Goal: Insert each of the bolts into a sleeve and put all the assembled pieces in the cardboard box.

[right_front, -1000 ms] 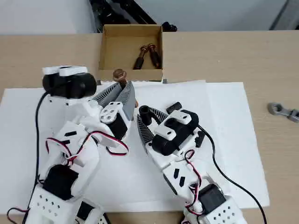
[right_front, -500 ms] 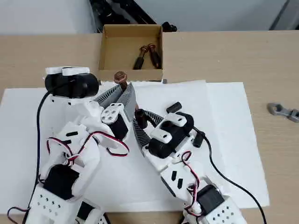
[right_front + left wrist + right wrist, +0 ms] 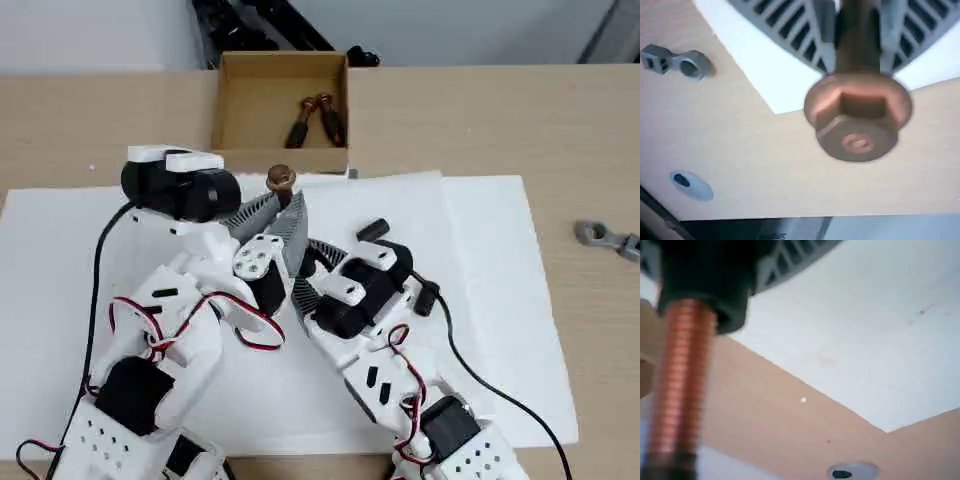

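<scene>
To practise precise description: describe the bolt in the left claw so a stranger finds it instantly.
Find the cardboard box at the table's far edge. Just in front of its near wall, the left claw grips a copper bolt below its flanged hex head. Unlike the two pieces lying inside the box, it is outside, gripped with its head up.

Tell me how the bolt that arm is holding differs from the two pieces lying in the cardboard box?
The held bolt is clamped in the left tool, outside the box; the two box pieces lie loose on the cardboard box floor. The held bolt's thread meets a black sleeve; the box pieces wear dark sleeves. All have coppery heads.
</scene>
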### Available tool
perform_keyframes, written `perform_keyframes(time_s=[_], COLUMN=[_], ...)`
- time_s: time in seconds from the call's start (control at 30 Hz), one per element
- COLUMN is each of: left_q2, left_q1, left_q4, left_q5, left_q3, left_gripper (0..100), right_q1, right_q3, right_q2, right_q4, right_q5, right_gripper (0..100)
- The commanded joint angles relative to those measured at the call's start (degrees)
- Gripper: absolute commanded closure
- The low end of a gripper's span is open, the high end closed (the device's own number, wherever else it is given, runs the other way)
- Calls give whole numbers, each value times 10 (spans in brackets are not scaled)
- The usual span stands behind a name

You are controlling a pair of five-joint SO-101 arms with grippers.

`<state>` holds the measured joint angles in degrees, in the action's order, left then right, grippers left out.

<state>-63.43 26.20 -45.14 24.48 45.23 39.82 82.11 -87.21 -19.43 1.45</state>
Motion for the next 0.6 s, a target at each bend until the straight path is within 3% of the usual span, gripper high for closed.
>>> perform_keyframes(time_s=[0.0,0.47,0.57], left_q2=[1,1,1], left_q1=[-11,-11,-4], left_q4=[-12,-33,-34], left_q5=[-5,-30,-45], left_q3=[-7,-2,7], left_gripper=[994,992,938], right_q1=[5,4,2], right_q3=[-7,-7,-7], right_q2=[-7,-7,-7], right_q4=[14,15,15], right_q5=[2,2,2], right_gripper=[995,995,995])
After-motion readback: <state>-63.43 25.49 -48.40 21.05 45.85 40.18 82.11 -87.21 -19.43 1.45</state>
